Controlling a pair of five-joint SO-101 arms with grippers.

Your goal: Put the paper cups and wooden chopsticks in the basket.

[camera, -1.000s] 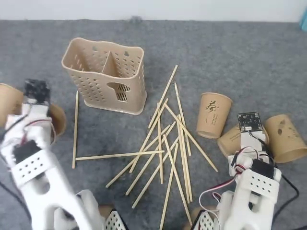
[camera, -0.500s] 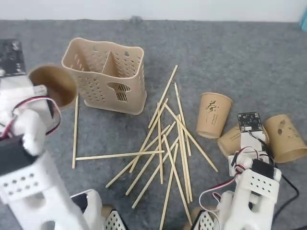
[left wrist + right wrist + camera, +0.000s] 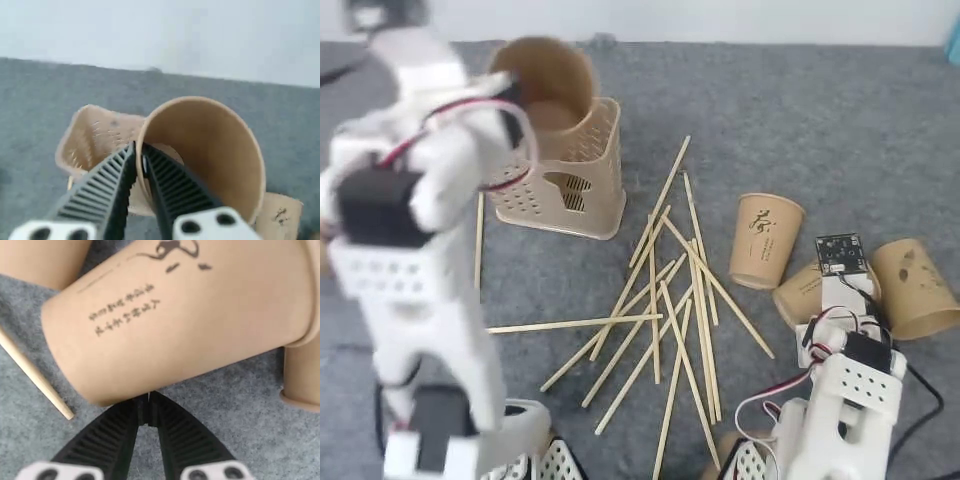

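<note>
My left gripper (image 3: 138, 150) is shut on the rim of a brown paper cup (image 3: 210, 150), one finger inside and one outside. In the high view this cup (image 3: 542, 85) hangs tilted just above the beige perforated basket (image 3: 575, 180), with the left gripper (image 3: 512, 100) at its near rim. Many wooden chopsticks (image 3: 660, 300) lie crossed on the grey mat right of the basket. My right gripper (image 3: 148, 400) is shut with nothing in it, its tips just short of a cup lying on its side (image 3: 175, 315).
A printed cup (image 3: 765, 240) lies on its side right of the chopsticks. Two cups lie beside the right arm, one (image 3: 805, 290) close to it and one (image 3: 915, 285) at the far right. A single chopstick (image 3: 478, 250) lies left of the basket.
The left arm has lifted its cup from the table's left edge up and rightward to above the basket. The right arm has not moved.
</note>
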